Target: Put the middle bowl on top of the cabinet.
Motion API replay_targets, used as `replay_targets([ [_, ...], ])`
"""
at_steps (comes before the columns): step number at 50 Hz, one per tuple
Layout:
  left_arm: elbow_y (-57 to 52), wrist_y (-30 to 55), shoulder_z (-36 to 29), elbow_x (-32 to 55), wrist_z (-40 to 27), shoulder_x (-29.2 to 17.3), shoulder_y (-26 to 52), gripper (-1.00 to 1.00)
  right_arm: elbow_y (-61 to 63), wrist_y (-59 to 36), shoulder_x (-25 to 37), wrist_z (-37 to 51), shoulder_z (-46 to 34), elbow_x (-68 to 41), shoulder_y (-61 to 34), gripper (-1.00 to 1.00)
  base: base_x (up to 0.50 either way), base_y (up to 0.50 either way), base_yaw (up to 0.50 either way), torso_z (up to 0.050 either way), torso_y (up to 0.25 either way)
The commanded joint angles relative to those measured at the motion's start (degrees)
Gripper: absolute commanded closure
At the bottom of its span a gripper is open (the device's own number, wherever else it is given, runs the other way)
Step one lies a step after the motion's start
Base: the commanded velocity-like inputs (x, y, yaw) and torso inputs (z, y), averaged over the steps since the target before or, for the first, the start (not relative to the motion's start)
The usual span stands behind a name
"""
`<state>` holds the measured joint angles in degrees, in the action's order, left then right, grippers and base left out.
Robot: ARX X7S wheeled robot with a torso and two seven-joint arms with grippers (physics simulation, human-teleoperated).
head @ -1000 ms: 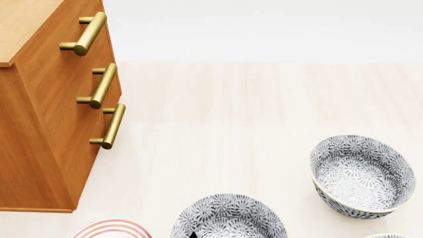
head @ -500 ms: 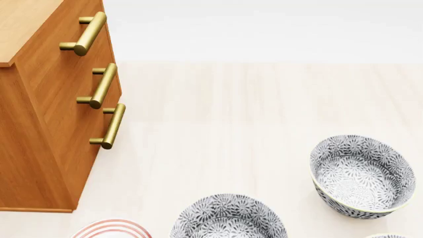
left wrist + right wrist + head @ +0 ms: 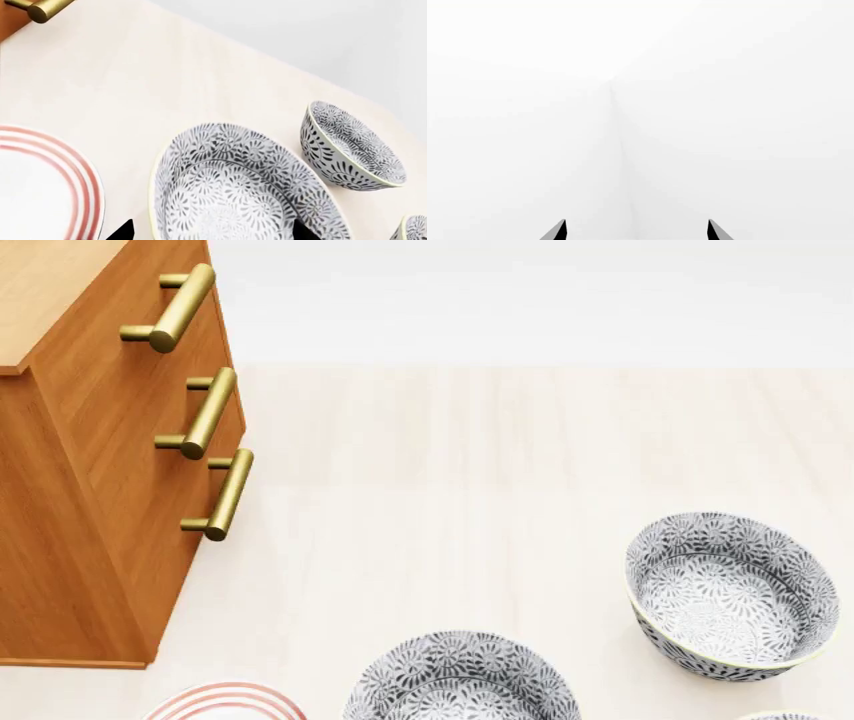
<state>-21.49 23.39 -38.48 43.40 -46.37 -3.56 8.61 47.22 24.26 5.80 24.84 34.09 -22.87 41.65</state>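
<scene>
Middle bowl (image 3: 461, 680) sits on the pale tabletop (image 3: 467, 470), right of the cabinet (image 3: 100, 470), beside the red-ringed plate (image 3: 224, 702). Left end effector (image 3: 210, 232) hovers over it, tips spread apart; right end effector (image 3: 637, 231) likewise apart, facing blank white.

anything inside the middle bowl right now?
The middle bowl looks empty: only the grey floral pattern shows inside in the left wrist view. Its near part is cut off by the frame edge in both views, so that section cannot be checked. The left gripper fingertips flank it.
</scene>
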Motion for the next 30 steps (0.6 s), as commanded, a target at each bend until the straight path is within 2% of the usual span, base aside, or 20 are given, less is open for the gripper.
replay_targets([
  [1, 2.86, -1.66, -0.71, 0.53, 0.95, -0.01, 0.63, -1.00, 0.28, 0.12, -0.28, -0.29, 0.23, -0.17, 0.19, -1.00, 0.00, 0.00, 0.00, 0.000, 0.000],
  [15, 8.82, -3.96, -1.59, 0.70, 3.66, -0.21, 1.45, -1.00, 0.43, 0.53, -0.70, -0.83, 0.72, -0.48, 0.50, -1.00, 0.00, 0.00, 0.00, 0.000, 0.000],
  [30, 10.23, -5.52, -2.18, 1.61, 4.11, -0.46, 1.47, -1.00, 0.74, 0.90, -1.26, -1.54, 1.47, -1.11, 0.99, -1.00, 0.00, 0.00, 0.00, 0.000, 0.000],
])
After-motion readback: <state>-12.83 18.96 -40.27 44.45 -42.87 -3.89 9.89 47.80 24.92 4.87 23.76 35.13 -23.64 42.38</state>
